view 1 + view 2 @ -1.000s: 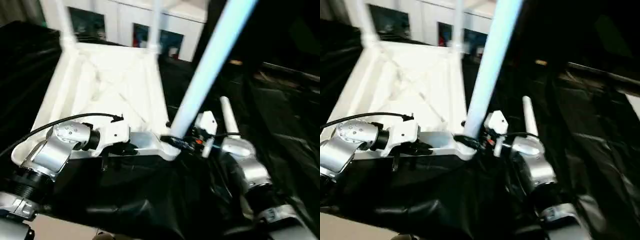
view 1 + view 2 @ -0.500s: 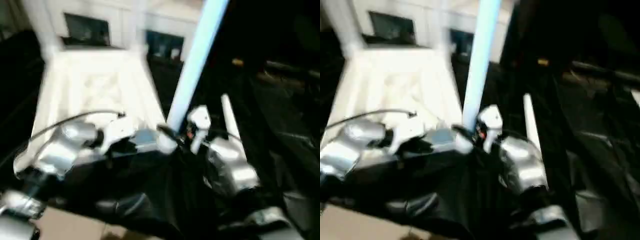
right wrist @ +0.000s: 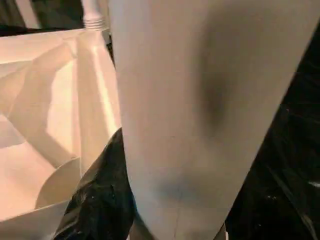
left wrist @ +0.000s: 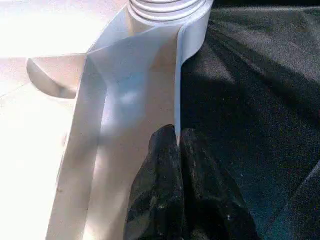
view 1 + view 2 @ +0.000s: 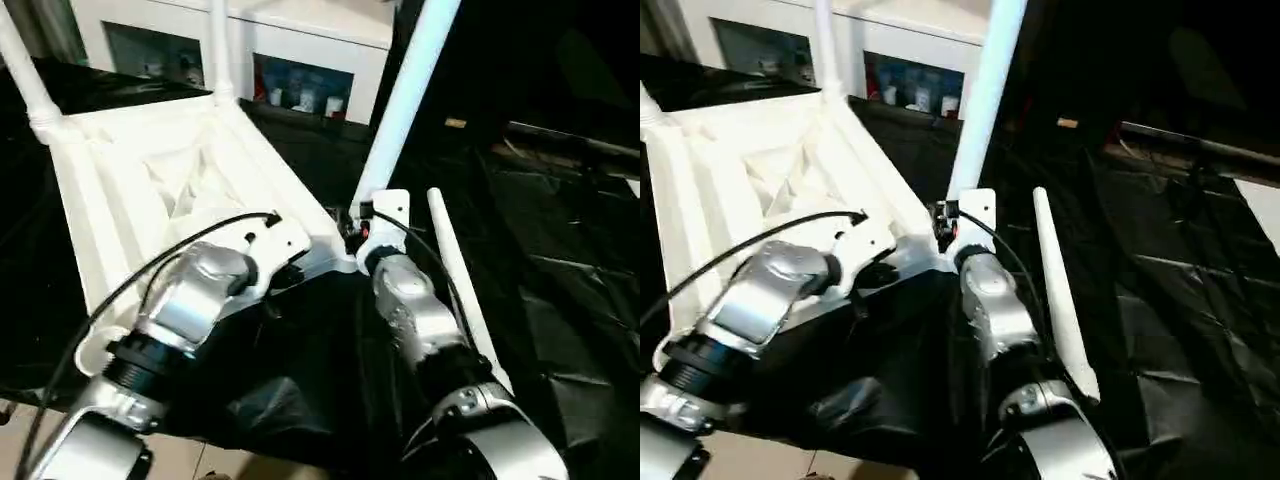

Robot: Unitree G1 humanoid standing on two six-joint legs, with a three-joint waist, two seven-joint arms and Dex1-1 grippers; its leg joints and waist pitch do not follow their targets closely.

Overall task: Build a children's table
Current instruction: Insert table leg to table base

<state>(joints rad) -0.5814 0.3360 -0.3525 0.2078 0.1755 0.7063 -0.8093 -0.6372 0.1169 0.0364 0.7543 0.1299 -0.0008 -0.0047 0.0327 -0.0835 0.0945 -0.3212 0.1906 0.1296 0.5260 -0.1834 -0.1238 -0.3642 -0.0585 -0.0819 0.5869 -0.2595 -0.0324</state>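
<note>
Gripper-swung leg [image 5: 405, 100], now nearer upright

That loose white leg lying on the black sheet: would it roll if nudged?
Probably. The loose leg is round and smooth, so it should roll, likely curving because it tapers. It looks like hollow plastic, so probably light and stiff. The crinkled sheet may slow it.

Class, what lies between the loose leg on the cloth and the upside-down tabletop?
In the left eye view, the right arm lies between the loose leg and the tabletop.
</note>
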